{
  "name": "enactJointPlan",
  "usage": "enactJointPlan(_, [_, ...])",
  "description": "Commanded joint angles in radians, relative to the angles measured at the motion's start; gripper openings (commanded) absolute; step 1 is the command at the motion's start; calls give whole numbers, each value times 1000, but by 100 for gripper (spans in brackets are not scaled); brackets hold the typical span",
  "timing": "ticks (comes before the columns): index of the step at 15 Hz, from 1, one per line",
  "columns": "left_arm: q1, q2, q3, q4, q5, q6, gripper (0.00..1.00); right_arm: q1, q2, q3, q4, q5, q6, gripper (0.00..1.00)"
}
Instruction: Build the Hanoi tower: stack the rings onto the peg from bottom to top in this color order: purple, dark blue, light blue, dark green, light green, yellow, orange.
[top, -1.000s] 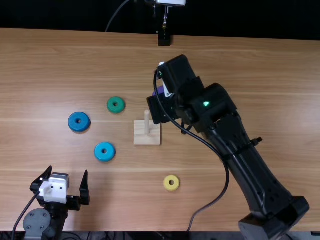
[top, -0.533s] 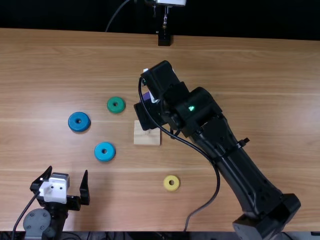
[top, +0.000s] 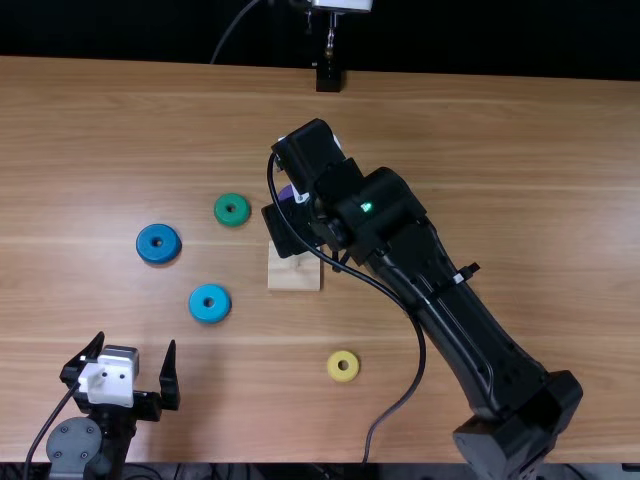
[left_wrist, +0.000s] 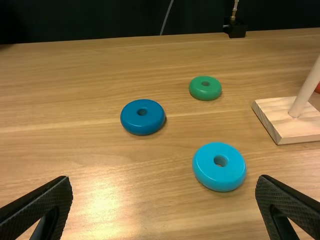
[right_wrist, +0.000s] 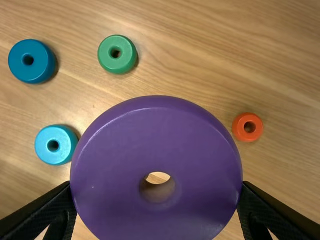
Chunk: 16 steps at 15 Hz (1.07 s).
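The right gripper (right_wrist: 156, 186) clamps the purple ring (right_wrist: 115, 150) by its sides — hole free for the peg (left_wrist: 306, 90); left gripper (left_wrist: 164, 181) is open.

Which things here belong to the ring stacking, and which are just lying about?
For the job: purple ring, in the right pincer; dark blue ring; light blue ring; green ring; yellow ring; orange ring; peg; base.

Just lying about: black block; grey cable.

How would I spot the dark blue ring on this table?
On the wooden table, find the square wooden base. Left of it in the top view lie three rings: the dark blue ring is farthest left, darker than the light blue ring and wider than the green ring.
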Motion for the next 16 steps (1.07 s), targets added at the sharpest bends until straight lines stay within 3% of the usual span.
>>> enactJointPlan(1, [-7,-12,-108,-76,12,12,100,19,10,30,3,4,5,0])
enactJointPlan(16, [-9,-12,-108,-76,12,12,100,32,64,10,-3,6,5,0])
